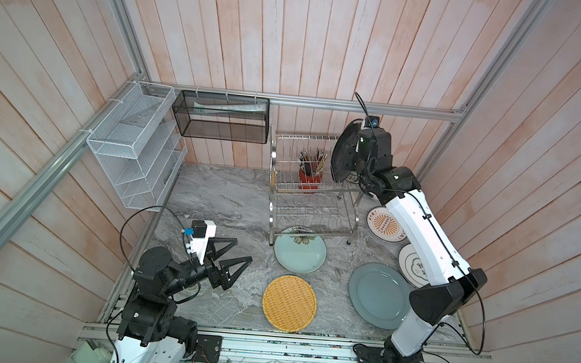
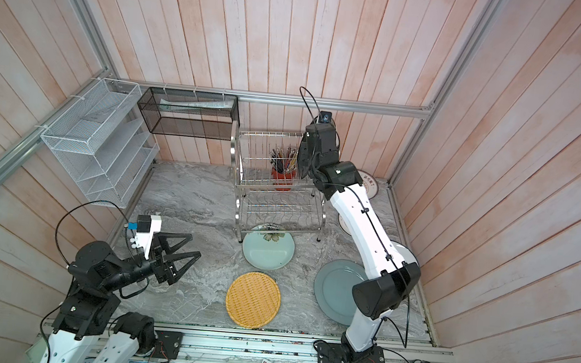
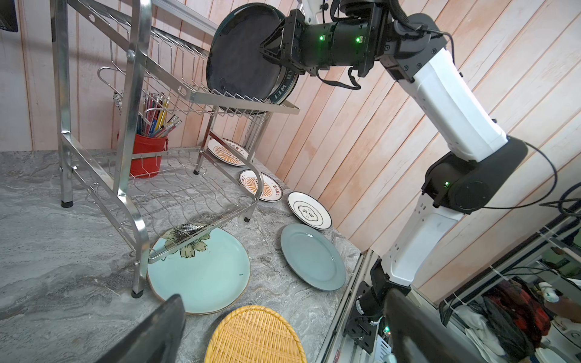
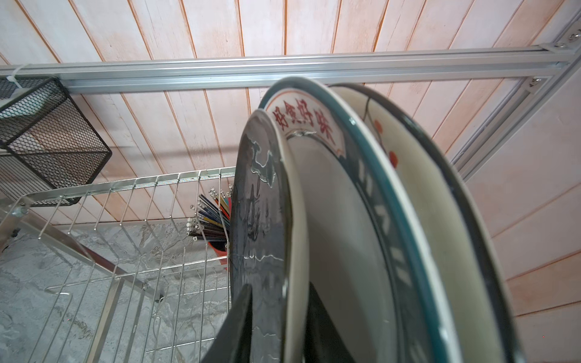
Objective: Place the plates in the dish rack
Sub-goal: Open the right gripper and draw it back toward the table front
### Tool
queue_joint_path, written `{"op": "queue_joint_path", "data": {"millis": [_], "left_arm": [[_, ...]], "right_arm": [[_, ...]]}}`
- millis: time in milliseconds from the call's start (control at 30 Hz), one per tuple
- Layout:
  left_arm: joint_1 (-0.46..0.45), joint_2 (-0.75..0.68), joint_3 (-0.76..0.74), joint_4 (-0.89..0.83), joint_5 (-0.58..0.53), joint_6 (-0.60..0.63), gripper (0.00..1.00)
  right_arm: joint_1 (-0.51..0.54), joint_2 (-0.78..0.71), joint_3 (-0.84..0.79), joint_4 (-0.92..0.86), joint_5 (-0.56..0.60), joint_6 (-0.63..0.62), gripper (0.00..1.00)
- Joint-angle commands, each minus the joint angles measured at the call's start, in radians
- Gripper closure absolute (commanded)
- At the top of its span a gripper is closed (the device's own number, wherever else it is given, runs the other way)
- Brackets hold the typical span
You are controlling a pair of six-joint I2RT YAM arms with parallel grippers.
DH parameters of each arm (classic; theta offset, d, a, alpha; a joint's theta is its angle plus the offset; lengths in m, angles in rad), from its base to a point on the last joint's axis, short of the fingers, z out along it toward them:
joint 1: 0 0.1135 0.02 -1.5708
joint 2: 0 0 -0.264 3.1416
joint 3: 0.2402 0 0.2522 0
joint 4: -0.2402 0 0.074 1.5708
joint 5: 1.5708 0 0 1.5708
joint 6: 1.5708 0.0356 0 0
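Observation:
The steel dish rack [image 1: 310,206] stands at the back of the table. On its upper tier a glossy black plate [image 4: 257,220] stands on edge beside a green-rimmed white plate [image 4: 345,188] and a dark-rimmed cream one [image 4: 424,188]. My right gripper [image 4: 279,292] straddles the black plate's rim, jaws slightly apart, with a gap at one finger. On the table lie a mint flowered plate [image 1: 300,250] partly under the rack, a yellow woven plate [image 1: 289,303], a grey-blue plate [image 1: 378,294], a sunburst plate [image 1: 385,224] and an emblem plate [image 1: 410,266]. My left gripper [image 1: 243,250] hovers wide open and empty, left of them.
A red cup of pencils [image 1: 310,177] sits in the rack. A white mesh organiser [image 1: 136,149] and a black mesh basket [image 1: 220,117] hang on the back-left walls. My right arm [image 1: 421,238] stretches over the right-hand plates. A second sunburst plate [image 3: 226,152] lies to the right of the rack.

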Motion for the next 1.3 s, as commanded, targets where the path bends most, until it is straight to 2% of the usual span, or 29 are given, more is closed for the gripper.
{"op": "queue_joint_path", "data": {"millis": [0, 167, 400, 700, 1033, 1267], "left_arm": [[-0.006, -0.015, -0.011, 0.013, 0.002, 0.014, 0.0], [-0.007, -0.015, -0.011, 0.014, 0.002, 0.014, 0.0], [-0.007, -0.015, -0.011, 0.014, 0.0, 0.013, 0.0], [-0.006, -0.014, -0.011, 0.011, 0.0, 0.013, 0.0], [-0.007, -0.008, -0.01, 0.012, -0.005, 0.012, 0.0], [-0.025, 0.017, -0.01, 0.006, -0.031, -0.002, 0.0]], "right_arm": [[-0.003, -0.033, 0.026, -0.001, -0.018, -0.001, 0.71], [0.012, -0.054, 0.026, 0.014, -0.026, -0.003, 0.67], [0.044, -0.066, 0.043, 0.026, 0.047, -0.004, 0.62], [0.067, -0.068, 0.09, 0.014, 0.084, -0.019, 0.59], [0.093, -0.076, 0.168, -0.019, 0.076, -0.042, 0.55], [0.11, -0.154, 0.15, -0.034, 0.011, -0.042, 0.47]]}}
